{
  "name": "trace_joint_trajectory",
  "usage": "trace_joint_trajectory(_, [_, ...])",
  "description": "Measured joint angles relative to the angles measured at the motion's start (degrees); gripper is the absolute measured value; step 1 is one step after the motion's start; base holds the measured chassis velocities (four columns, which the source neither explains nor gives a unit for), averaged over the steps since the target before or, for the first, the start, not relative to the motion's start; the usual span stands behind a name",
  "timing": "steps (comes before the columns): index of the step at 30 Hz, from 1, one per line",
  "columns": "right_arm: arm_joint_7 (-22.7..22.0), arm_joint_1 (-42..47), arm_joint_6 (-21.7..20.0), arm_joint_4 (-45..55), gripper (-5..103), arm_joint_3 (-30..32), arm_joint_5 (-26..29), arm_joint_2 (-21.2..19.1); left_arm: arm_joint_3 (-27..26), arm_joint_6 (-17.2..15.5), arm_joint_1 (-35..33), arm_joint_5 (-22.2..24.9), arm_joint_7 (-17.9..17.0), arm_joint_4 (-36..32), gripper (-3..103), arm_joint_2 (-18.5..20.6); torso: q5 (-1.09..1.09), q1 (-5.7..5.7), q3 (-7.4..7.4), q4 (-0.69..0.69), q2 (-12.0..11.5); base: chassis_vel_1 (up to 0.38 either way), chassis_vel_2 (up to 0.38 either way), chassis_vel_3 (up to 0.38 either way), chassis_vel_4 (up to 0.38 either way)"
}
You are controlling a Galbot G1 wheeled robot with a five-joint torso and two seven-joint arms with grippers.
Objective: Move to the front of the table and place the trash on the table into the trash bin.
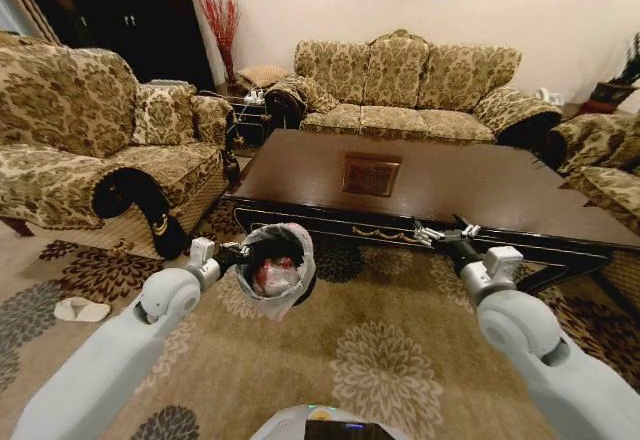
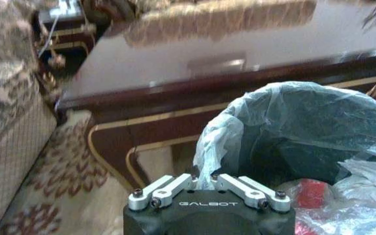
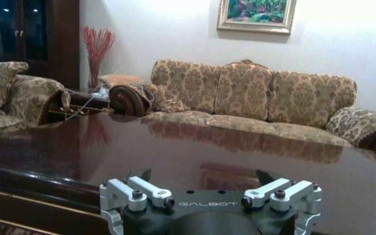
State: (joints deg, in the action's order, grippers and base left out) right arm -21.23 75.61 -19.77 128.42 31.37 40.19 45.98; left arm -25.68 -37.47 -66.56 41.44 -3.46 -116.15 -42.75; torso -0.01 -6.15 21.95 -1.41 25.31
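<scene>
The trash bin (image 1: 278, 260), black with a thin grey-white liner, hangs above the carpet just before the table's front edge. My left gripper (image 1: 238, 253) is shut on its lined rim (image 2: 209, 161). Inside the bin lies the trash: a white-and-red plastic bundle (image 1: 272, 278), seen up close as a red piece (image 2: 311, 193) beside crumpled white plastic (image 2: 365, 177). The glossy dark brown table (image 1: 470, 185) with its square centre panel (image 1: 370, 174) stands ahead. My right gripper (image 1: 445, 231) is open at the table's front edge, with nothing between its fingers (image 3: 137, 175).
Patterned sofas ring the table: one behind it (image 1: 410, 85), an armchair (image 1: 90, 140) to the left, another (image 1: 605, 155) at the right. A dark side table (image 1: 248, 115) stands at the back left. A white slipper (image 1: 82, 309) lies on the flowered carpet (image 1: 380, 350).
</scene>
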Motion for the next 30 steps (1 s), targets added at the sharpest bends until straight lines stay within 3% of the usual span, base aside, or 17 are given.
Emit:
trace_joint_trajectory(9, [3.5, 3.7, 1.7, -1.3, 100, 2.7, -2.6, 3.6, 6.2, -2.5, 8.8, 1.2, 2.5, 14.8, 3, 1.3, -0.01, 0.76, -1.25, 0.0, -2.0, 0.0, 0.0, 0.0, 0.0])
trace_joint_trajectory(10, [4.1, 4.4, 2.2, -1.6, 100, 3.2, -3.1, 4.3, 7.7, -3.3, 11.7, 2.8, 3.1, 19.6, 3, 0.8, -0.01, 0.95, -1.58, 0.01, -2.5, 0.0, 0.0, 0.0, 0.0])
trace_joint_trajectory(14, [5.0, 4.6, 3.1, -2.5, 100, 3.2, -3.6, 5.0, 8.7, -4.6, 15.0, 4.7, 6.7, 26.2, 3, 0.0, -0.02, 1.24, -2.1, 0.01, -3.4, 0.0, 0.0, 0.0, 0.0])
trace_joint_trajectory(20, [5.3, 3.6, 3.6, -3.7, 100, 1.6, -3.9, 5.3, 9.1, -4.6, 16.5, 1.5, 9.2, 34.4, 3, -0.1, 0.01, 1.7, -2.84, 0.0, -4.6, 0.0, 0.0, 0.0, 0.0])
trace_joint_trajectory(23, [5.5, 3.5, 4.1, -4.6, 100, 1.4, -4.2, 5.6, 9.1, -2.7, 15.7, -3.7, 11.0, 38.6, 3, 0.1, 0.0, 2.03, -3.5, -0.02, -5.6, 0.0, 0.0, 0.0, 0.0])
trace_joint_trajectory(30, [5.7, 2.7, 4.4, -5.7, 100, 0.9, -4.2, 5.6, 8.4, -0.5, 13.9, -6.4, 11.2, 39.0, 3, -0.4, 0.01, 2.59, -4.51, -0.01, -7.1, 0.0, 0.0, 0.0, 0.0])
